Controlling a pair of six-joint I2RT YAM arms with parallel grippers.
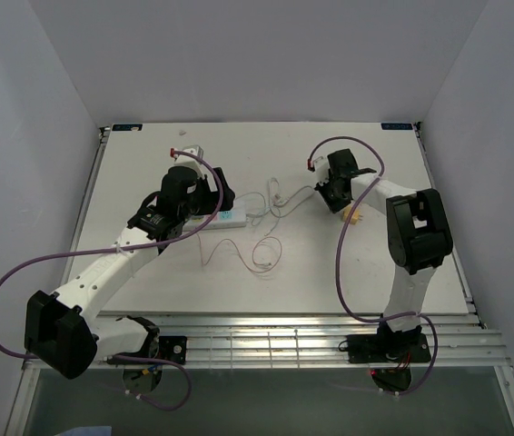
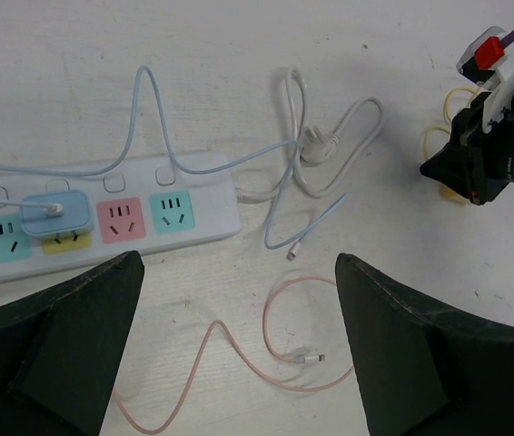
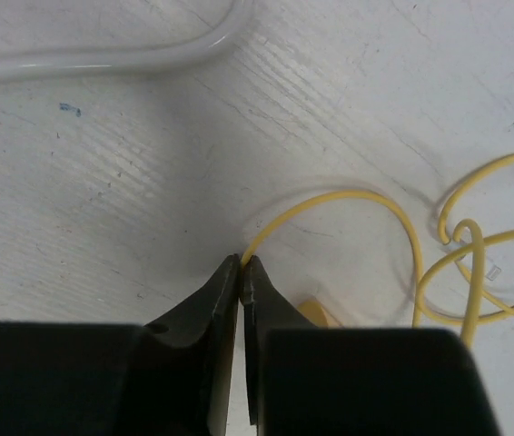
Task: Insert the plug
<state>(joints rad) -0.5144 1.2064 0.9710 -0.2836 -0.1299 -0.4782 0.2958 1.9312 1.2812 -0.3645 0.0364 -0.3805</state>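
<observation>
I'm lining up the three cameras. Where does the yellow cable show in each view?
Top external: yellow cable, right of centre, beside the right arm.
Left wrist: small loops near the upper right edge.
Right wrist: centre to right, pinched by the shut fingers.
Shared landmark: white power cord.

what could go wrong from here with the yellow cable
1. The right gripper looks shut on the thin yellow cable with only its very tips, so the cable may slip out when lifted.
2. Its loops cross each other nearby and could knot or drag.
3. A white cable lies loose beside the power strip, possibly in the way of the approach.
</observation>
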